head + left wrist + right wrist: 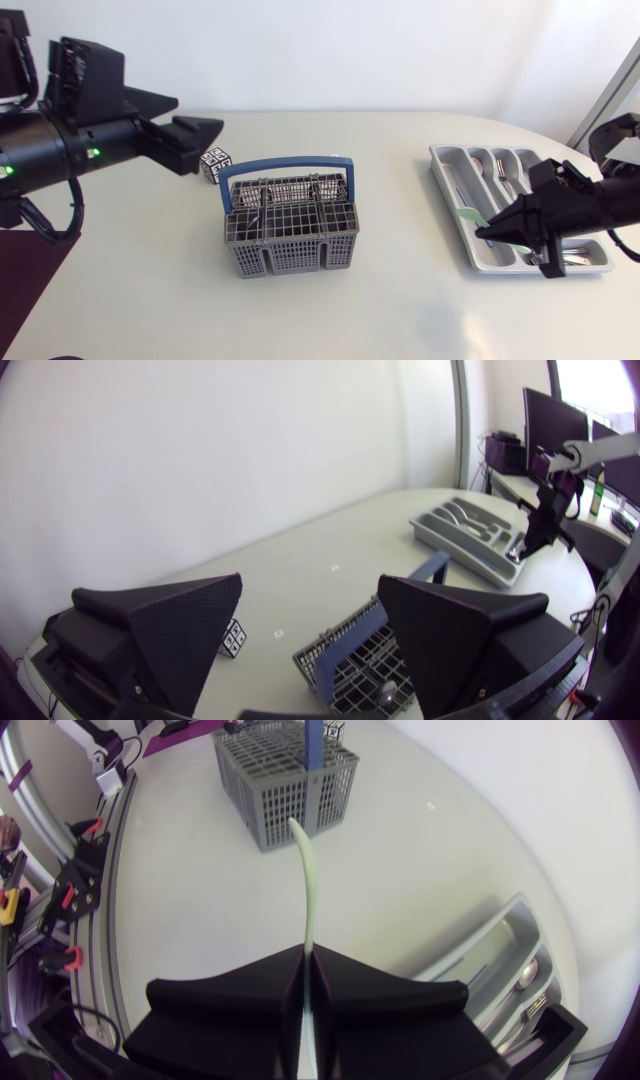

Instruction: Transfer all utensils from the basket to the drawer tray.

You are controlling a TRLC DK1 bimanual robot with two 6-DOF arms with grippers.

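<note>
Right tool point(303, 955) is clenching a green-handled utensil point(311, 885) over the drawer tray point(447, 163) — spoons point(506, 174) are already lying inside; left tool point(198, 114) is hanging released behind the basket point(290, 238), empty.

No legible text, numbers or signs.

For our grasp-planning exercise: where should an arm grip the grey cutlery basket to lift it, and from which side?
Probably the middle of the blue handle, from above. It arches clear over the cutlery basket, looks slim enough to pinch, and a centred grip should keep the basket level.
</note>
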